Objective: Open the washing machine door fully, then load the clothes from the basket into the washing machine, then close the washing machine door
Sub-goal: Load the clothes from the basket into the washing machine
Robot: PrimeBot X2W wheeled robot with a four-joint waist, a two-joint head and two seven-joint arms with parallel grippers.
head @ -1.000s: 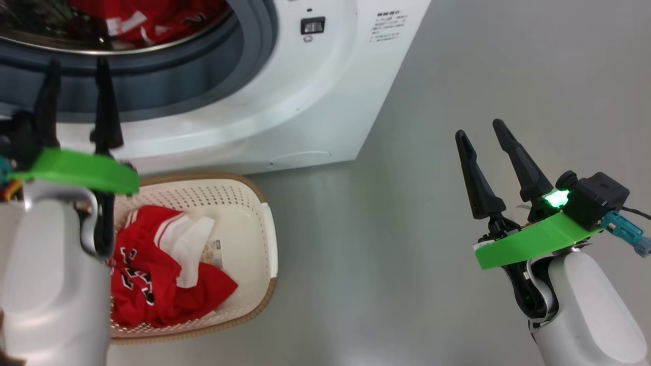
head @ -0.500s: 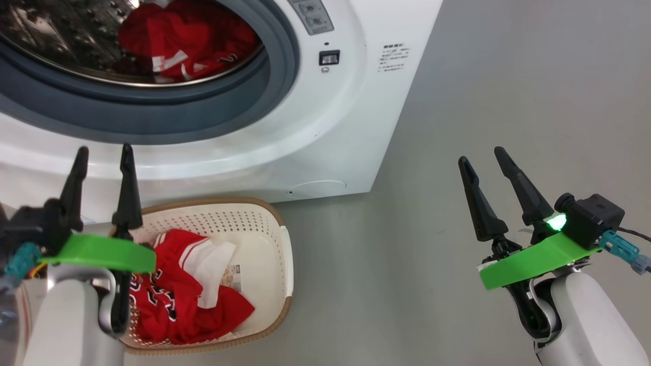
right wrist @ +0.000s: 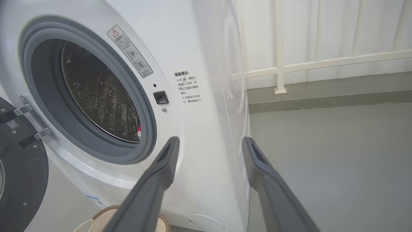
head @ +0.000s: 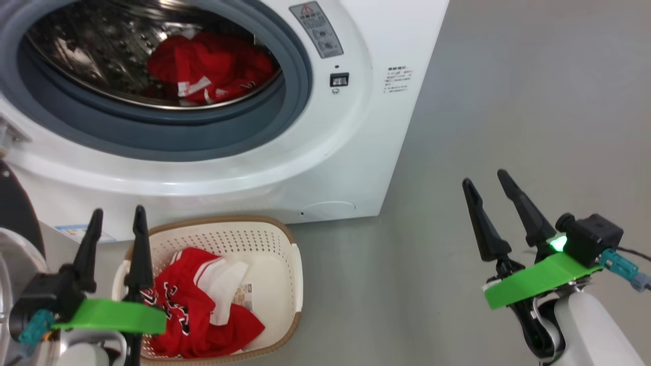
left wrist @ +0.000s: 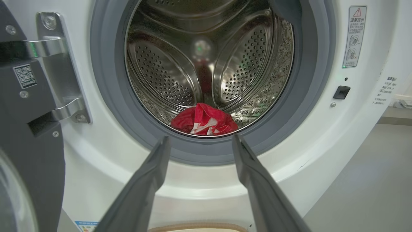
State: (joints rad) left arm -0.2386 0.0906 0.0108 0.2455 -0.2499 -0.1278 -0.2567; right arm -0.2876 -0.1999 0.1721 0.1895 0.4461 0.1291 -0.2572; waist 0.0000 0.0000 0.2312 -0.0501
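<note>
Moved: the head camera has tipped up, so more of the washer point(head: 356, 152) shows. The left gripper point(head: 117, 211) has also drawn back from the gasket point(head: 297, 101) to the far rim of the basket point(head: 287, 284).
Left gripper: its fingers are parted with nothing between them. In its wrist view it point(left wrist: 201, 138) points at the drum mouth.
Right gripper point(head: 483, 178): its fingers are spread and empty. It hangs over bare floor to the right of the washer, well apart from the basket.
Washer: glossy white shell with a broad curved front ring. A round cap point(head: 328, 207) sits low on the right.
Door point(left wrist: 29, 145): swung open at the left, glossy black around clear glass. It hangs on a bright steel hinge point(left wrist: 61, 74).
Drum point(left wrist: 161, 74): polished steel dotted with holes, with rounded ribs.
Gasket: a matte grey rubber ring.
Clothes point(head: 188, 315): soft, crumpled red fabric with white panels and dark marks. One heap lies in the left of the basket. Another red piece point(head: 213, 66) lies low in the drum, near its front lip.
Basket: cream plastic, a rounded rectangle with rows of holes and a brown woven-look rim. It stands on the floor just in front of the washer, below the mouth. A paper label point(head: 247, 294) lies on its bottom.
Floor point(head: 508, 101): smooth grey with a faint sheen.
Room: a white wall point(right wrist: 322, 32) with pale rails and a grey base strip stands beyond the washer's right side.
</note>
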